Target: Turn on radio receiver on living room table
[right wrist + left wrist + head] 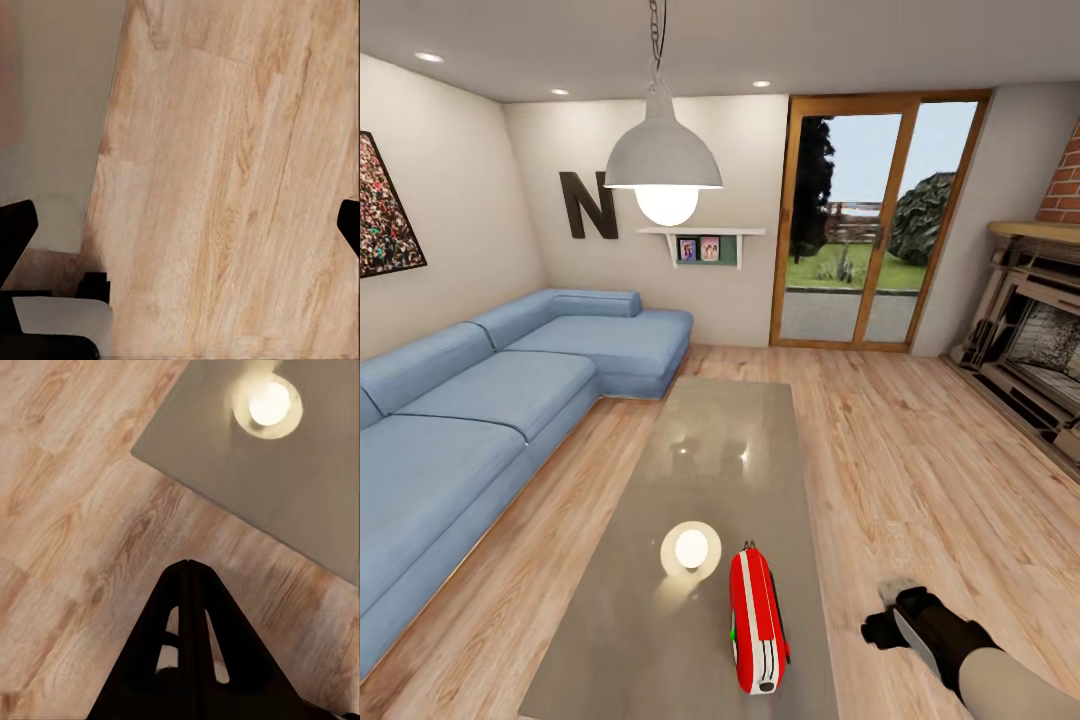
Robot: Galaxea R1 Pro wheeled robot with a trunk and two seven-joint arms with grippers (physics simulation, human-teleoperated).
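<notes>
head cam high, facing forward and down along the table (720, 440), far end of room in view; right claw (880, 628) low in frame, off the table's right edge, radio (757, 620) just left of it. left wrist cam looks steeply down past its pinched-together claw (187, 566) at floor (67, 510), close; table corner (300, 502) ahead of the claw, with a lamp glare (268, 405). same glare (691, 548) sits on the table in head view. right wrist cam faces down at floor (240, 187), close, fingers (15, 225) at both frame edges; table edge (52, 112) off to one side of the claw.
</notes>
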